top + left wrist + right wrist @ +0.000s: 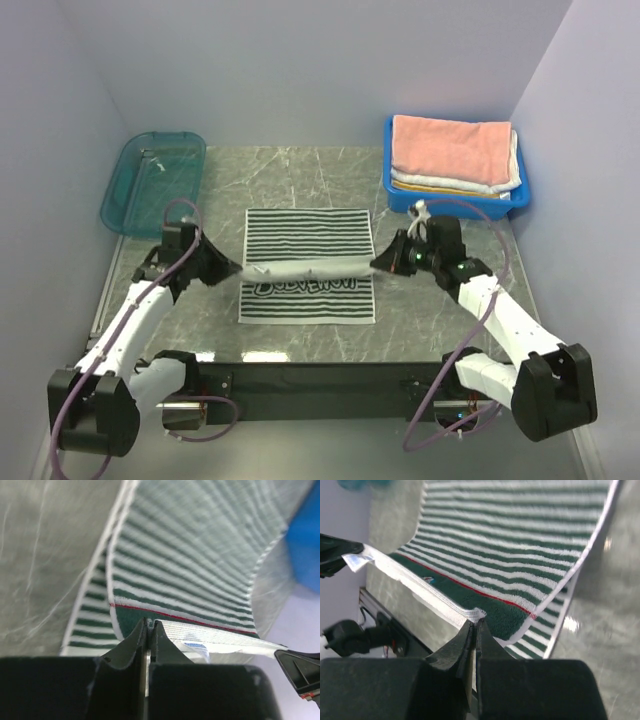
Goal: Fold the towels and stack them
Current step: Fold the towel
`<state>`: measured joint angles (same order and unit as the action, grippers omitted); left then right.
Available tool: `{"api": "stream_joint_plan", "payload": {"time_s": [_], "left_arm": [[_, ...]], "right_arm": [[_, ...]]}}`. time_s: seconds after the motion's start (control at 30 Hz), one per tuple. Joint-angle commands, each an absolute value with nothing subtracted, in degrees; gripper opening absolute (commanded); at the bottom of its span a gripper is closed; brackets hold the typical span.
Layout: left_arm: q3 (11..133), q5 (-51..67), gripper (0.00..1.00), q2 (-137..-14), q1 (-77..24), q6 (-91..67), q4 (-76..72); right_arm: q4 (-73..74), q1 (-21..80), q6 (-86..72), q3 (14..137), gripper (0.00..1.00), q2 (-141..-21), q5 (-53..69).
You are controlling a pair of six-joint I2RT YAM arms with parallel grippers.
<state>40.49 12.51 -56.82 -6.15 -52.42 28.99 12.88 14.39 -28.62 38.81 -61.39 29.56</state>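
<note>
The dark-and-white striped towel lies on the marble table, its far edge lifted and stretched between both grippers over its middle. My left gripper is shut on the towel's left corner; the left wrist view shows the corner pinched at the fingertips and the striped cloth beyond. My right gripper is shut on the right corner, seen pinched in the right wrist view with the striped cloth beyond. A salmon pink towel tops folded white and yellowish towels in the blue bin.
A clear teal bin stands at the back left. The blue bin stands at the back right against the wall. Bare marble lies behind the towel. A black rail runs along the table's near edge.
</note>
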Motion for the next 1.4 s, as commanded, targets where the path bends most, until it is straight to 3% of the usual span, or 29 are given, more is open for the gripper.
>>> {"api": "stream_joint_plan", "payload": {"time_s": [0.0,0.43,0.9,1.37], "left_arm": [[32.4,0.4,0.01,-57.7,-3.5,-51.6,26.9],[27.1,-2.3,0.04,-65.8,-3.8,-54.3,20.2],[48.6,-7.6,0.02,-62.1,-4.6,-45.7,31.4],[28.8,-4.5,0.05,-62.8,-6.6,-53.0,23.0]], "right_arm": [[10.7,11.8,-27.9,32.4,0.00,-61.2,19.9],[0.3,11.9,-31.5,25.4,0.00,-75.3,23.2],[8.5,11.8,-29.3,32.1,0.00,-62.1,20.4],[0.9,13.2,-31.5,20.1,0.00,-68.9,23.7]]}}
